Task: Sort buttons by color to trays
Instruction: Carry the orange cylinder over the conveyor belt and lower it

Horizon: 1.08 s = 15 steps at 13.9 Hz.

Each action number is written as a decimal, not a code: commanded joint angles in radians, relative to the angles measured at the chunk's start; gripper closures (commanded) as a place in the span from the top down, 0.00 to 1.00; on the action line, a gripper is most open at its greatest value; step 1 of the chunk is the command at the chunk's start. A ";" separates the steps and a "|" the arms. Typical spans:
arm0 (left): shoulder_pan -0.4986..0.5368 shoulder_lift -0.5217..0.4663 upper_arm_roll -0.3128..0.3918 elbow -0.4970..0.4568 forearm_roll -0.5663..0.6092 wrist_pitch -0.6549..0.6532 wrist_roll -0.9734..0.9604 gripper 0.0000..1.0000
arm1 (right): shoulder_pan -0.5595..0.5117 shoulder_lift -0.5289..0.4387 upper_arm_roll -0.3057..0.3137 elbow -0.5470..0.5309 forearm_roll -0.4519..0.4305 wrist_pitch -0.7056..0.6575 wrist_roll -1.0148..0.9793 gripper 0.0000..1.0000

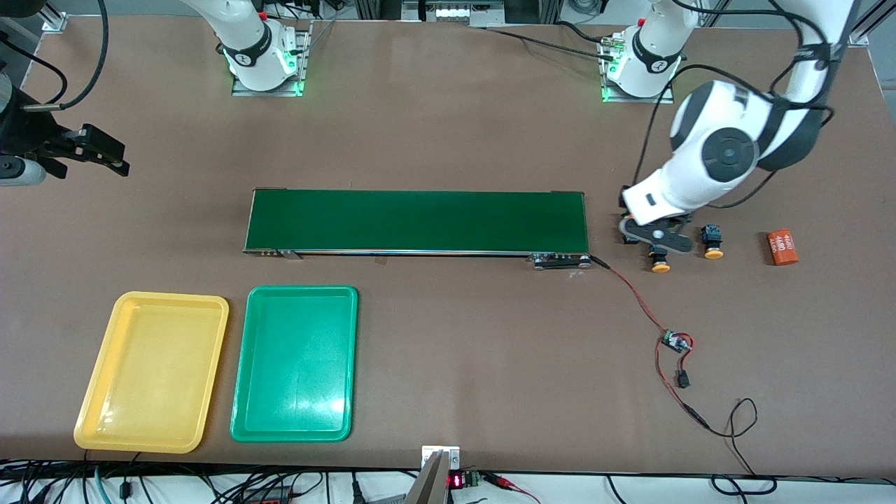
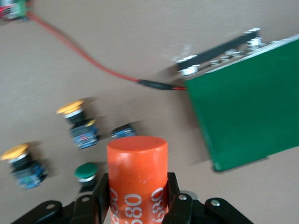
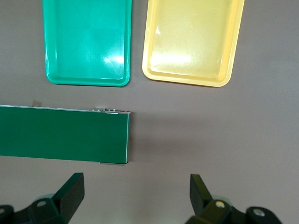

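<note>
Front view: the left gripper (image 1: pixel 656 241) hangs low off the conveyor belt (image 1: pixel 416 221) at the left arm's end, its load hidden under the wrist. Two yellow buttons (image 1: pixel 660 264) (image 1: pixel 712 242) lie beside it; an orange cylinder (image 1: pixel 780 247) lies nearby. The right gripper (image 1: pixel 105 155) waits at the frame's edge, half cut off.

Left wrist view: blurred. The fingers (image 2: pixel 100 198) clamp a second orange cylinder (image 2: pixel 137 179) over a green button (image 2: pixel 86 171).

Right wrist view: the jaws stand wide, away from the green tray (image 3: pixel 87 43) and yellow tray (image 3: pixel 192 43), both empty.

White rounded arms with black joint bands, black cables, green-lit bases, and black pincers with silver screws
</note>
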 commanded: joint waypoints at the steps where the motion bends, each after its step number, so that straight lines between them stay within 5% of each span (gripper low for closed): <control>1: -0.011 0.087 -0.028 0.077 -0.005 -0.019 -0.001 0.17 | -0.007 -0.009 0.005 -0.007 0.000 -0.001 0.006 1.00; 8: -0.107 0.176 -0.030 0.123 -0.002 -0.022 -0.095 0.13 | -0.016 -0.007 0.004 -0.007 0.000 -0.001 0.006 1.00; 15: -0.244 0.232 -0.027 0.159 0.041 -0.011 0.383 0.15 | -0.016 -0.007 0.005 -0.007 0.000 0.001 0.006 1.00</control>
